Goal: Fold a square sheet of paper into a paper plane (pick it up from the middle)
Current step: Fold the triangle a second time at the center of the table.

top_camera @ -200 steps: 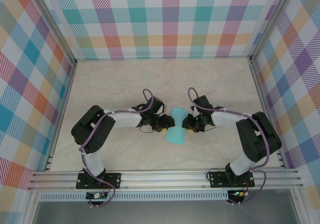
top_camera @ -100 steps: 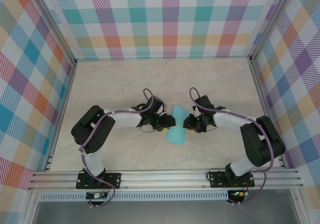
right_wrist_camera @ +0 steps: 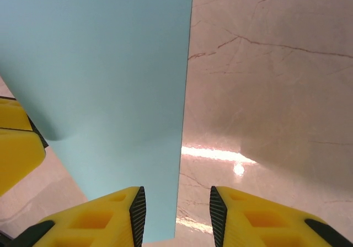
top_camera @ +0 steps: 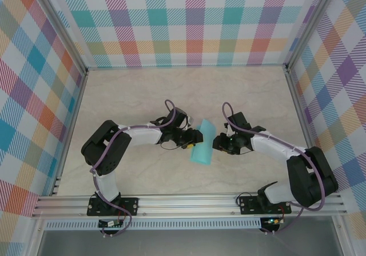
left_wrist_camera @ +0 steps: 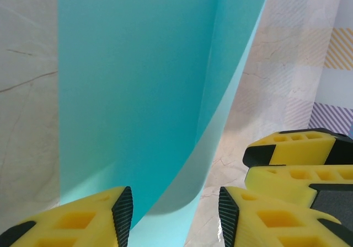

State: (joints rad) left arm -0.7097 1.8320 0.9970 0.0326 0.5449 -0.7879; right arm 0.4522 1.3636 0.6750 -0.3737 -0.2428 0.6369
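**Sheet**: one piece of plain turquoise paper, unmarked. It sits mid-tabletop, slightly near of centre, between the two hands. It is not flat. In the top view the far end stands raised and tilted while the near end looks to rest on the tabletop. In the left wrist view the sheet shows a broad face and a narrower shaded strip bending away to the right, joined in a soft curl at the bottom with no pressed crease. In the right wrist view the sheet fills the upper left, its long straight edge running down toward the fingers.

**Left hand**: at the sheet's left side. The jaws are spread, and in its wrist view the left hand has the sheet's curled lower edge in the gap. No pinch is visible.

**Right hand**: at the sheet's right side, facing the left hand. The jaws are spread, and in its wrist view the right hand has the sheet's edge passing down between them, close to the left finger. No pinch is visible. Its yellow fingers lie just beside the left hand.

**Tabletop**: pale, marble-patterned and glossy.

**Walls**: pastel check, on three sides.

**Rail**: aluminium, at the near edge, carrying both arm bases.
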